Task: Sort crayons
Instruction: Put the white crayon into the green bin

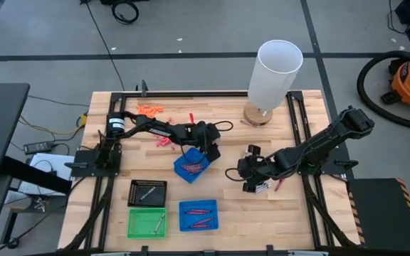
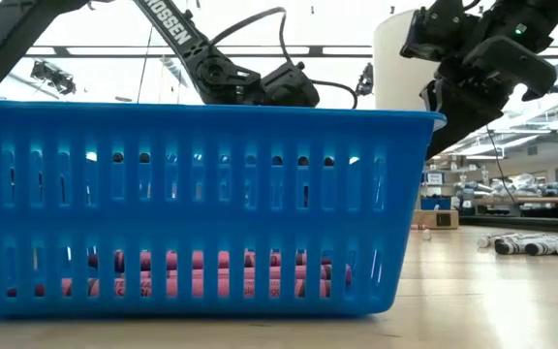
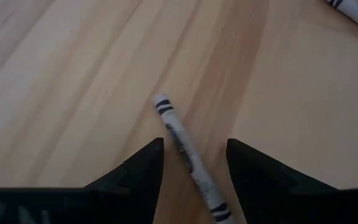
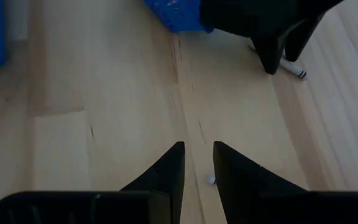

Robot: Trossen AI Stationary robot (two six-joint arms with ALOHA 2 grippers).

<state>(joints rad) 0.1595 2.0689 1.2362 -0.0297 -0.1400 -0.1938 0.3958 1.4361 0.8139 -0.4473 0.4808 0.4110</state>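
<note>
My left gripper (image 1: 211,151) is open and low over the table, just right of the tilted blue basket (image 1: 191,165). Its fingers stand on either side of a grey-silver crayon (image 3: 185,155) with black bands, which lies flat on the wood; they are not touching it. This crayon also shows in the right wrist view (image 4: 294,70). Another grey crayon (image 3: 353,12) lies farther off. Red crayons (image 2: 192,276) lie in the bottom of a blue basket (image 2: 192,213). My right gripper (image 1: 251,181) is right of centre, above the table, open by a narrow gap (image 4: 199,165) and empty.
A black tray (image 1: 148,192), a green tray (image 1: 146,222) and a blue tray (image 1: 198,215) stand near the front edge, each holding crayons. A tall white cylinder (image 1: 276,71) stands at the back right. Orange bits (image 1: 148,110) and pink bits (image 1: 166,142) lie at the back left.
</note>
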